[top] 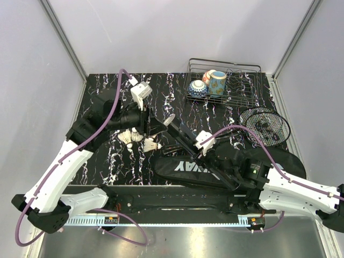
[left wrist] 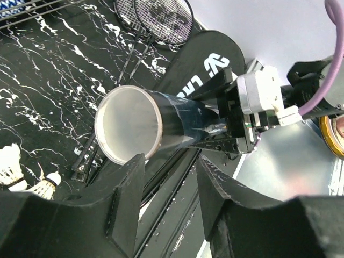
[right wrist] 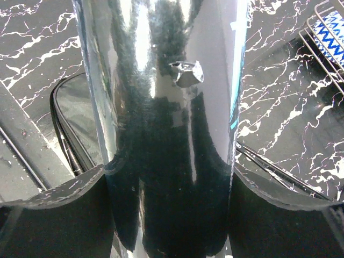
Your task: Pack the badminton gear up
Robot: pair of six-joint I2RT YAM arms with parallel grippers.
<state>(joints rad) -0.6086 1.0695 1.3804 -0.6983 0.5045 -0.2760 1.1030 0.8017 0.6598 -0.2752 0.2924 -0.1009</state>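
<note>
The right gripper (top: 194, 149) is in the middle of the top view, a bit to the right. Its two fingers are closed tight on the dark tube (top: 180, 131). In the right wrist view the shiny tube (right wrist: 161, 80) fills all the space between the two fingers, and both sides press on it. The tube is tilted, off the table, and its open end points to the upper left in the top view.

The left gripper (top: 158, 128) is in the middle of the top view, right by the open end of the tube. In the left wrist view its fingers (left wrist: 123, 204) are at the bottom of the picture. They are apart, and nothing is between them. The round open mouth of the tube (left wrist: 129, 124) is just above them.

The white shuttlecocks (top: 129, 136) lie on the black table (top: 107, 102) to the left of the middle, just under the left gripper. They are near each other.

The long black bag (top: 177, 165) lies flat across the lower middle and lower right, under the tube. White letters show on it.

The rackets (top: 263, 126) lie at the right side, with their round heads beside the top end of the bag.

A wire basket (top: 226, 62) with painted cups (top: 217, 81) sits at the top right, well away from both grippers.
</note>
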